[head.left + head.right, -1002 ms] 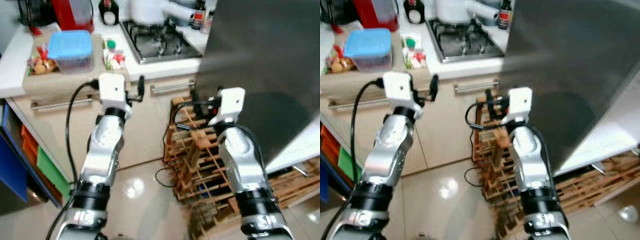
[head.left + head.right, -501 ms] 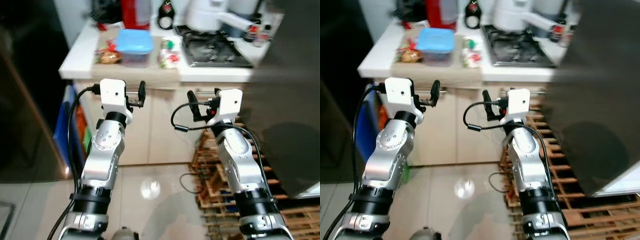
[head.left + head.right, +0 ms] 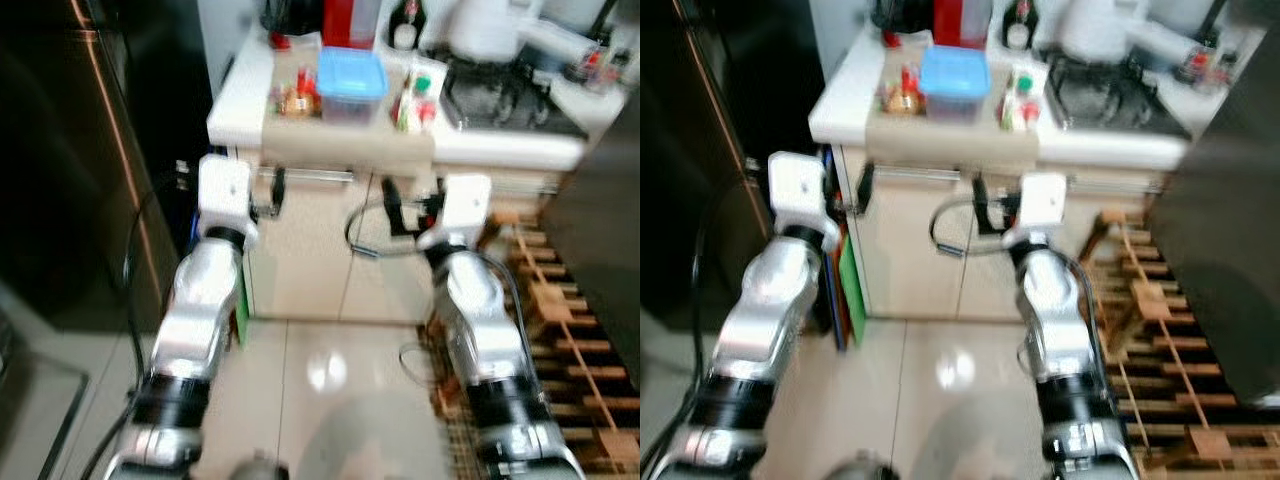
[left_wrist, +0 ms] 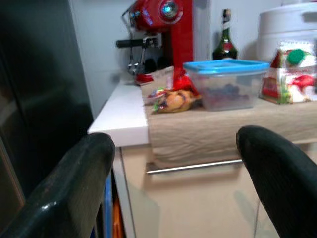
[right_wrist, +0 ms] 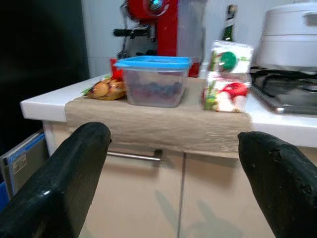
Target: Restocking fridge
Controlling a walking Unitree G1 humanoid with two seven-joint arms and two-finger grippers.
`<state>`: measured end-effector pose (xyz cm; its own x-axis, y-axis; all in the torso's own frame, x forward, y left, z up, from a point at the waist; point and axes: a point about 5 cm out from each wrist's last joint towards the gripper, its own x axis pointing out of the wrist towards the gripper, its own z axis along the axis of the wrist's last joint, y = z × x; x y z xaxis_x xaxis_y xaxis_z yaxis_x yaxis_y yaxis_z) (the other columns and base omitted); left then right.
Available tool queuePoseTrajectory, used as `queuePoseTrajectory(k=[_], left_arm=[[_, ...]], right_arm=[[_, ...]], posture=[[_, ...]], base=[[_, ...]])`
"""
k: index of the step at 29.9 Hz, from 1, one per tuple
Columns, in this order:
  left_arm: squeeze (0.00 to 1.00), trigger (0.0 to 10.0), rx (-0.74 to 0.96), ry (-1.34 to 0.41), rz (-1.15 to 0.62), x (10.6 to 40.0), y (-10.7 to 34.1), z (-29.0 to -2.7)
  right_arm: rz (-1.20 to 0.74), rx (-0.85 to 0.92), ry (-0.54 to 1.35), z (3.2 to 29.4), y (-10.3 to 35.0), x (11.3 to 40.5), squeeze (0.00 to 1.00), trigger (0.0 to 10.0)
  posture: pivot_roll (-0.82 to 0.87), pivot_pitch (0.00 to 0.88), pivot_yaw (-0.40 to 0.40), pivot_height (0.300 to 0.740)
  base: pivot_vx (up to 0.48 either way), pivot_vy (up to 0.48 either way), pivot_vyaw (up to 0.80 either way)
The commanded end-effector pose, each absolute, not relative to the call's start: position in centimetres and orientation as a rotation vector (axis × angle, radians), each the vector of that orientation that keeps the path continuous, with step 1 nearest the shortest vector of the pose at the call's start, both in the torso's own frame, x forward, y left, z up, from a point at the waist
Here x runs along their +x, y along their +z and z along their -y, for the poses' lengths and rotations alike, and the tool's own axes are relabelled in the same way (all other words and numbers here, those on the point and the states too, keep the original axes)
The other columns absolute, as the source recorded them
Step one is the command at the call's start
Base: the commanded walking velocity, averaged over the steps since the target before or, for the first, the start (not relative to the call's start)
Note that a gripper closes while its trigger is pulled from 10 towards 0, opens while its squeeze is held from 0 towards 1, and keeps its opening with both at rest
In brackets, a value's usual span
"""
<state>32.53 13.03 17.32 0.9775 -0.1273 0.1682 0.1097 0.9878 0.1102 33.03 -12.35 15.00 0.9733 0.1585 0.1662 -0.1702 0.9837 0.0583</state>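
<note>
head cam (left eye/right eye, both a bit blurry): the bot faces a white counter w/ a beige cloth draped over the front edge. on the cloth sit a snack bag, a blue-lidded tub and a carton w/ a green cap, all in a row, close together. red coffee machine behind them, gas hob off to the right. dark fridge stands on the left, wooden rack on the floor to the right. both arms are raised in front of the cupboard doors, well short of the food.

left wrist: left gripper has its jaws spread wide w/ nothing between them. it looks at the counter's left corner, bag and tub straight ahead.

right wrist: right gripper is also wide apart and holding nothing, aimed at the tub and carton.

imo the step is closing in on the counter to pick smth up. to do it well: settle the body first so the blur goes, then bring one arm up above cloth level before reaching, so the fingers don't snag the hanging cloth or the drawer handle. carton prob easiest for the right arm, grab it low on the body so it won't tip.
</note>
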Motion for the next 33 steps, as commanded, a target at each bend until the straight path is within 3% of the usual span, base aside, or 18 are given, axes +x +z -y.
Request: queuePoseTrajectory(k=[1,11,28,33], left_arm=[[0.00,10.0,0.096,-0.184,0.217,32.3,18.1,-12.0],[0.00,10.0,0.081,-0.202,0.368,32.0,20.7,-11.7],[0.00,10.0,0.088,-0.197,0.384,31.9,20.7,-11.6],[0.00,10.0,0.087,-0.212,0.395,31.8,20.9,-11.5]], right_arm=[[0.222,0.047,0.106,13.4,15.9,33.1,0.00,10.0],[0.397,0.036,0.092,13.5,19.4,33.0,0.00,10.0],[0.377,0.043,0.113,13.0,19.1,33.0,0.00,10.0],[0.444,0.014,0.027,14.1,20.7,33.1,0.00,10.0]], posture=[[-0.04,0.000,-0.019,0.740],[-0.05,0.000,-0.008,0.740],[-0.05,0.002,-0.015,0.740],[-0.05,0.007,-0.016,0.740]], base=[[0.000,0.000,0.00],[0.431,0.000,0.00],[0.445,0.000,0.00],[0.442,0.000,0.00]])
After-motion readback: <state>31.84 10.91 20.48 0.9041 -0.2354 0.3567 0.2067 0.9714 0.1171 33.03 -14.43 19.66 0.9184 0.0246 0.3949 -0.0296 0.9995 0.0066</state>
